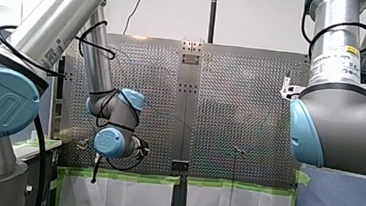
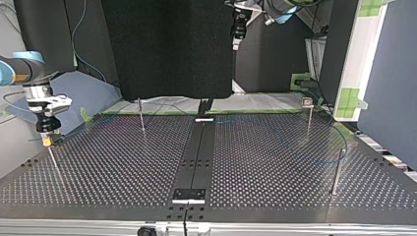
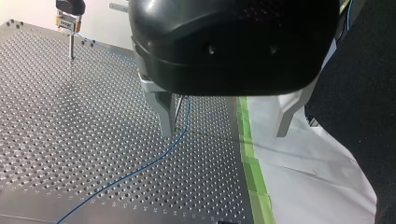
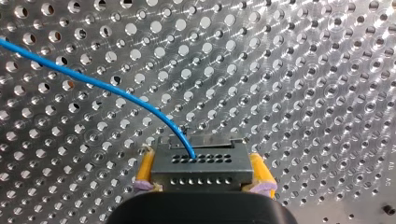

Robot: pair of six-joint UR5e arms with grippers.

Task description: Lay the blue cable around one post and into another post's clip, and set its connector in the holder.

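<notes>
Blue cable (image 4: pixel 93 82) crosses perforated table (image 4: pixel 303 93); right jaws clamp its connector (image 4: pixel 201 170), left jaws gape empty.

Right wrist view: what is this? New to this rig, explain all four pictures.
Two robot arms work over a perforated table. The front view looks from behind them, the top view faces them from across the table, and each wrist view looks along one gripper. In the right wrist view, my right gripper has yellow pads shut on a grey connector, the blue cable leaving it. My left gripper is open, holding nothing; the cable lies by one finger. Thin posts stand on the table.
</notes>
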